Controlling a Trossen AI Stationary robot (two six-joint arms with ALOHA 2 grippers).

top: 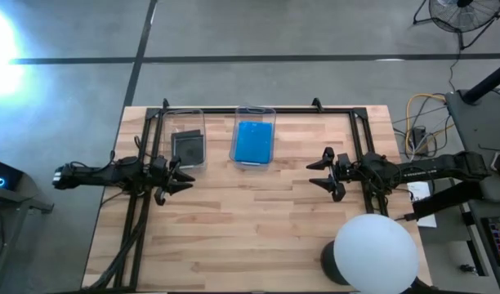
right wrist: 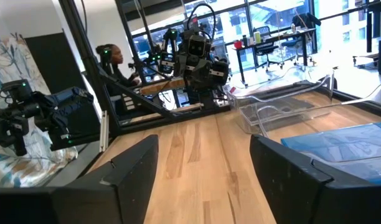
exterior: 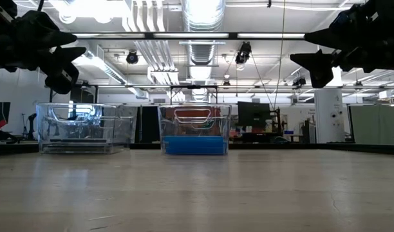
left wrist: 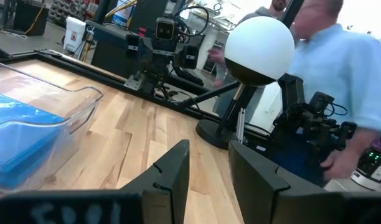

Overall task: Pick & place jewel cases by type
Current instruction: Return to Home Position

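Observation:
The blue jewel cases (top: 254, 142) lie stacked flat in the right clear bin (top: 255, 109); they also show in the low view (exterior: 194, 144) and both wrist views (left wrist: 19, 140) (right wrist: 343, 144). The dark jewel cases (top: 188, 148) lie flat in the left clear bin (top: 187, 113). My left gripper (top: 183, 176) (left wrist: 209, 155) hovers open, above the table, near the left bin's near side. My right gripper (top: 313, 173) (right wrist: 203, 155) hovers open to the right of the blue bin. Both hang high in the low view, left (exterior: 68, 51) and right (exterior: 306, 51).
A white dome lamp (top: 374, 253) on a dark base stands at the table's near right corner. Black frame rails (top: 258, 109) run along the far edge and both sides. A person in a light blue shirt (left wrist: 346, 68) stands beyond the table. Bare wood (top: 250, 220) lies between the arms.

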